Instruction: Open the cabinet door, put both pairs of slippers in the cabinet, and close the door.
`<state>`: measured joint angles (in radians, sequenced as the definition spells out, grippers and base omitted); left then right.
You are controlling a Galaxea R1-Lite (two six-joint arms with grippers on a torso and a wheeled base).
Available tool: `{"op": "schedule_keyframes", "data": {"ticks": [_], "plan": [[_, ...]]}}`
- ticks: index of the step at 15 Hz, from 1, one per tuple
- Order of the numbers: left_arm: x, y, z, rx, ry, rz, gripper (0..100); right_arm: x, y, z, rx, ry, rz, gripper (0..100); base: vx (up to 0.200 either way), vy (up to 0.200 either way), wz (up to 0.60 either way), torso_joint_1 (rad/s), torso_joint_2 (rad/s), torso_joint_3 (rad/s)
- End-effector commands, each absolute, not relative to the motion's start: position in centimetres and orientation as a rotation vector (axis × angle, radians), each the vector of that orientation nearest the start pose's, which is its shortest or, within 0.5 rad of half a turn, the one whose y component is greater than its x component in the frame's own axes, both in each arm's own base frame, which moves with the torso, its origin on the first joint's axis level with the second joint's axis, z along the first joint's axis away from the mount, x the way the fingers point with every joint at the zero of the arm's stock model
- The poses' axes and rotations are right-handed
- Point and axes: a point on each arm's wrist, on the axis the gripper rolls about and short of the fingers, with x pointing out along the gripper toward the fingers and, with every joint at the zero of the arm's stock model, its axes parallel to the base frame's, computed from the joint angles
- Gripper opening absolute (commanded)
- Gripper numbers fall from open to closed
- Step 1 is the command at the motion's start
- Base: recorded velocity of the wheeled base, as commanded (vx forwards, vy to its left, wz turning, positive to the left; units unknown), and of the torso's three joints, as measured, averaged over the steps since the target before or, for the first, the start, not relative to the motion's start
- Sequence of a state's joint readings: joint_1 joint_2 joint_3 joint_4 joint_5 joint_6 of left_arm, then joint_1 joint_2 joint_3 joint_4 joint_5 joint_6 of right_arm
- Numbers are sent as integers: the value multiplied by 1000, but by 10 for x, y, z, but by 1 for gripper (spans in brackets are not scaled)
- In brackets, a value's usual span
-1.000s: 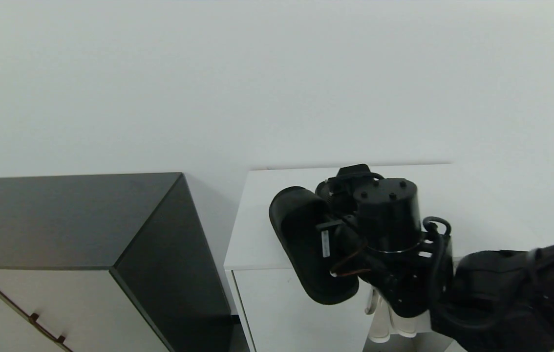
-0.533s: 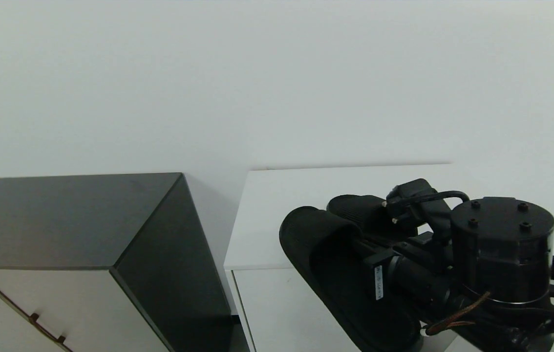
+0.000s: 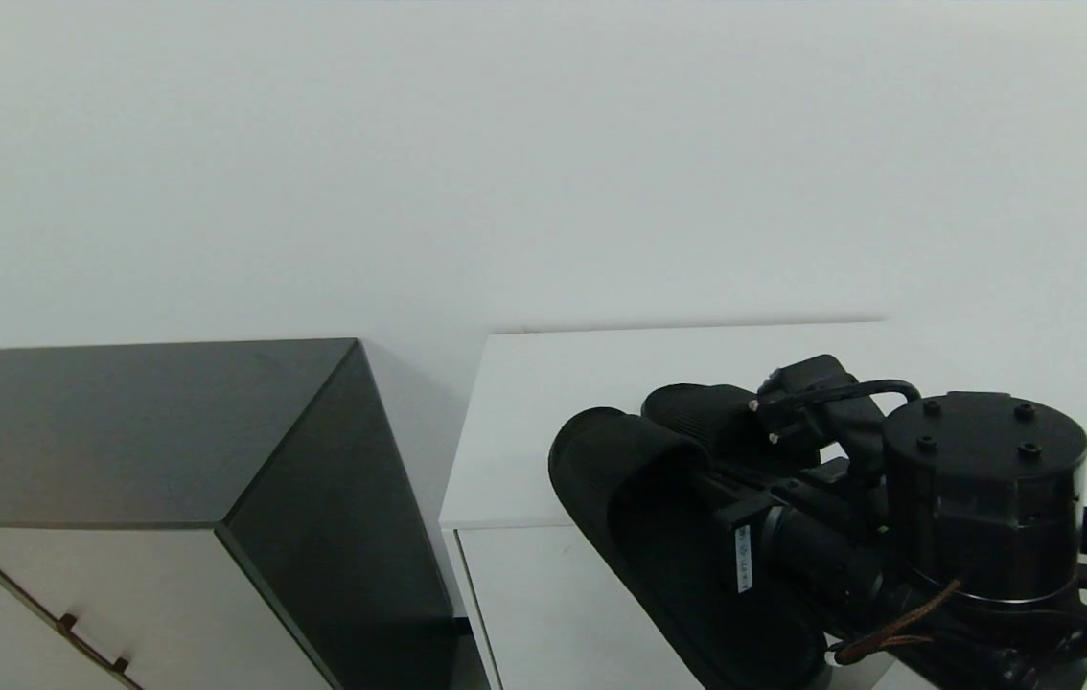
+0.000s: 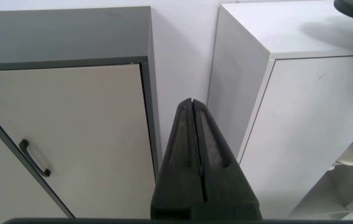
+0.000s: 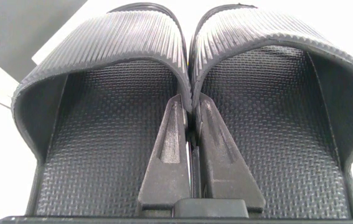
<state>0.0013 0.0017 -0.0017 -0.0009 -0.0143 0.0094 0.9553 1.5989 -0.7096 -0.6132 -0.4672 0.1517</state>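
Pinching the black slippers [image 5: 101, 74] near the white cabinet [image 3: 543, 383], the right end effector [image 5: 188, 118] hasn't yet stowed them. The left end effector [image 4: 193, 109] is pressed together, empty.

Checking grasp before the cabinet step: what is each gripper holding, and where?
Right gripper pinches the pair of black slippers by their adjoining inner strap edges. Left gripper is shut, empty.

Slippers [image 3: 622, 479] lower, farther right

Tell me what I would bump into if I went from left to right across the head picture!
dark cabinet → white cabinet → black slippers, pinched together in the right tool
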Motion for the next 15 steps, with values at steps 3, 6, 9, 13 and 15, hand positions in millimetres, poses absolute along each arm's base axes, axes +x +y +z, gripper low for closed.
{"op": "schedule_keyframes", "data": {"ticks": [3,6,9,13,15], "plan": [[-23,0,76,9,-2,-12,0,169,221,182,-37,251,460,0,-200,0,0,6,1,1],[-23,0,76,9,-2,-12,0,171,223,181,-40,254,458,0,-200,0,0,-4,7,2],[-23,0,76,9,-2,-12,0,171,225,183,-36,248,460,0,-200,0,0,-2,6,1],[-23,0,76,9,-2,-14,0,171,224,182,-37,251,460,0,-150,0,0,1,2,3],[-23,0,76,9,-2,-12,0,170,224,181,-40,252,461,0,0,0,0,0,0,0]]}}
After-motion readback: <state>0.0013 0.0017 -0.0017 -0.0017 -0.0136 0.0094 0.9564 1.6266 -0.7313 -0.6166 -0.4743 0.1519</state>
